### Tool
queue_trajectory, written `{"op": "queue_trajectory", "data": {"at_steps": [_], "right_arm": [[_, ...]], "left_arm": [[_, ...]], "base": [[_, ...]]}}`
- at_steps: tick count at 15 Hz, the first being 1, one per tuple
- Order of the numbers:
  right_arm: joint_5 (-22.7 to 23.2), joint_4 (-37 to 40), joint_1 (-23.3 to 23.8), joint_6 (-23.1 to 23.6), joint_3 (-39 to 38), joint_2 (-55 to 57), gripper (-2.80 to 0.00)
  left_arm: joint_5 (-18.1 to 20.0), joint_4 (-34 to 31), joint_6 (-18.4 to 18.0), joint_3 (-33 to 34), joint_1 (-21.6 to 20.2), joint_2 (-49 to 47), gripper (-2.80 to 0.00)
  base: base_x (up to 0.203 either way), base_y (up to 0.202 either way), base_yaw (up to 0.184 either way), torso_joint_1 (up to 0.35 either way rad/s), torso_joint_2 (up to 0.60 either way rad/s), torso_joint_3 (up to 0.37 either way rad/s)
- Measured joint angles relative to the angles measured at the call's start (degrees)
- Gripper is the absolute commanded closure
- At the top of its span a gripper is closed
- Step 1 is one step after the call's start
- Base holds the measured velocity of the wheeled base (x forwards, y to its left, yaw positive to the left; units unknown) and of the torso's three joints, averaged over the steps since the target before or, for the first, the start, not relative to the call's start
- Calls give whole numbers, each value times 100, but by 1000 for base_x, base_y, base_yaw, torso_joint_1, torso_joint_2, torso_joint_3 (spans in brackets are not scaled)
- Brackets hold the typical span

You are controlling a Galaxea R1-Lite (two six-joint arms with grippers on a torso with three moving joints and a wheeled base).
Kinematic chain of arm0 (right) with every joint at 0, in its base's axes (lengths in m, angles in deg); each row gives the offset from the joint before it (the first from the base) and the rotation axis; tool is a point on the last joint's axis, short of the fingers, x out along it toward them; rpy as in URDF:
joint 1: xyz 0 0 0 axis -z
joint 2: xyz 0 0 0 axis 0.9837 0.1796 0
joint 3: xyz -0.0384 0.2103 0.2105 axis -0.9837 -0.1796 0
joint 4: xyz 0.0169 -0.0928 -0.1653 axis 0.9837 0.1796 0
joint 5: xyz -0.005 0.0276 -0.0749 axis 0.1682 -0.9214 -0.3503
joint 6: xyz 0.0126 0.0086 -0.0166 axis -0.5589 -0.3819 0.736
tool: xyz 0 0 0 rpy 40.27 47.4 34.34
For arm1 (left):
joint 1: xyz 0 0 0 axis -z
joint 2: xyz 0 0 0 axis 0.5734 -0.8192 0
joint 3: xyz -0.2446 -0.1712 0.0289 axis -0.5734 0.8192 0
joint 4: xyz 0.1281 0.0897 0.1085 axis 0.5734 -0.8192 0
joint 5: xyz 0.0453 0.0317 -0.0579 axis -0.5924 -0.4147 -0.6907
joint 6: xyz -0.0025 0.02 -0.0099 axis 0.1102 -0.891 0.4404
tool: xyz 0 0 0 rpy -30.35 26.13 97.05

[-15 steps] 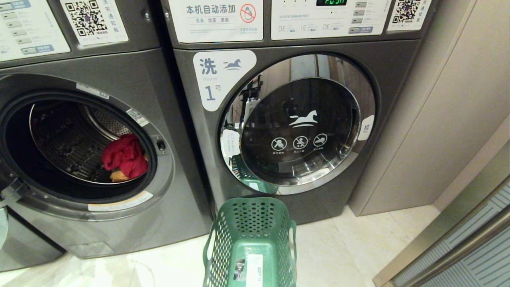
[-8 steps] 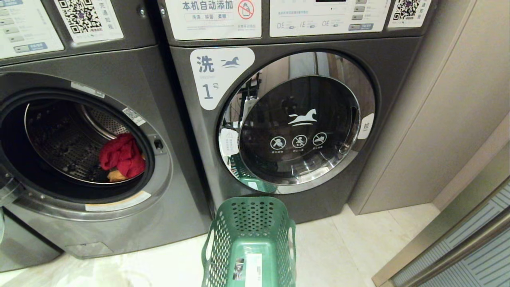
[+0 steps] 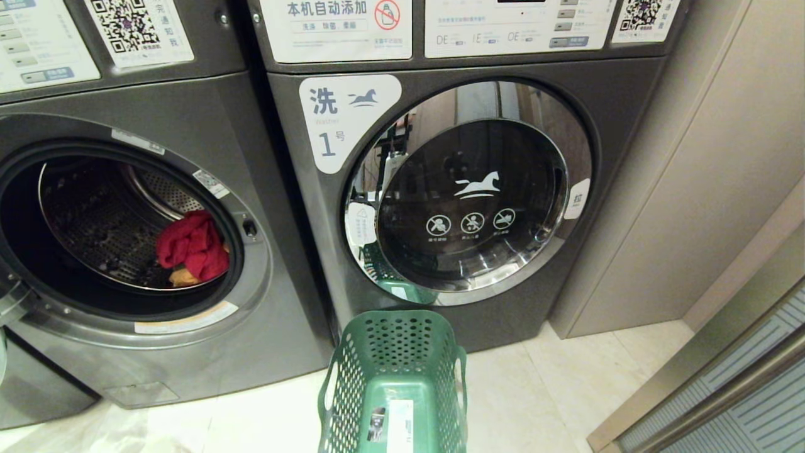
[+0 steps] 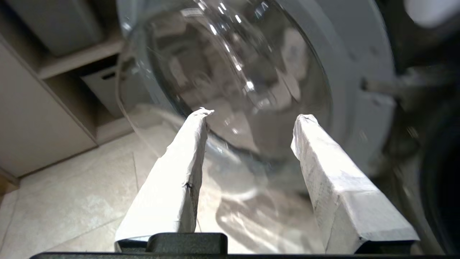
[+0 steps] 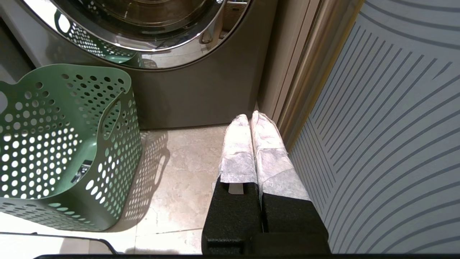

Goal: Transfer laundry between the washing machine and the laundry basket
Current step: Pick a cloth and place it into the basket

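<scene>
Hanging in front of the swung-open glass door (image 4: 230,82) of the washing machine (image 3: 126,251), the left gripper (image 4: 251,118) has its two white fingers apart and holds nothing. The door is very close in the left wrist view, and the dark mouth of the machine shows just beside it. I think the gripper is spread so it can reach in and take the laundry. Neither arm shows in the head view.

The red cloth (image 3: 192,245) lies low in the drum on its right side, with a small orange-yellow piece (image 3: 182,277) peeking out under it. Any other clothes are hard to make out.

The right gripper (image 5: 250,118) is closed tight and empty, parked low over the floor by the right wall.

The laundry basket (image 3: 395,371) waits empty on the floor, near and in the middle, in front of the machine marked 1 (image 3: 465,189), ready for clothes. Its near end is cut off.
</scene>
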Motion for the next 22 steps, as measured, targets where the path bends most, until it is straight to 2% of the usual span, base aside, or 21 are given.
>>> {"op": "queue_trajectory", "data": {"at_steps": [2, 3, 6, 8, 11, 13, 18, 22], "right_arm": [[-2, 0, -2, 0, 0, 0, 0], [0, 0, -2, 0, 0, 0, 0], [0, 0, -2, 0, 0, 0, 0], [0, -2, 2, -1, 0, 0, 0], [0, -1, 4, -1, 0, 0, 0], [0, 0, -2, 0, 0, 0, 0], [0, -2, 1, 0, 0, 0, 0], [0, -2, 1, -1, 0, 0, 0]], "left_arm": [[713, 4, 54, 1038, 292, 820, 0], [1190, 4, 62, 1426, 678, 1254, 0], [2432, -138, 43, 2178, 2234, 2416, 0], [2851, -490, -18, 2565, 3244, 3055, 0], [2997, -847, -110, 3251, 4270, 3764, 0], [3022, -988, -156, 3801, 4632, 4210, 0], [3066, -2188, -213, 4758, 4807, 5576, 0], [3111, -3588, -172, 4899, 4784, 6727, 0]], "base": [[0, 0, 0, 0, 0, 0], [0, 0, 0, 0, 0, 0], [0, 0, 0, 0, 0, 0], [0, 0, 0, 0, 0, 0], [0, 0, 0, 0, 0, 0], [0, 0, 0, 0, 0, 0], [0, 0, 0, 0, 0, 0], [0, 0, 0, 0, 0, 0]]}}
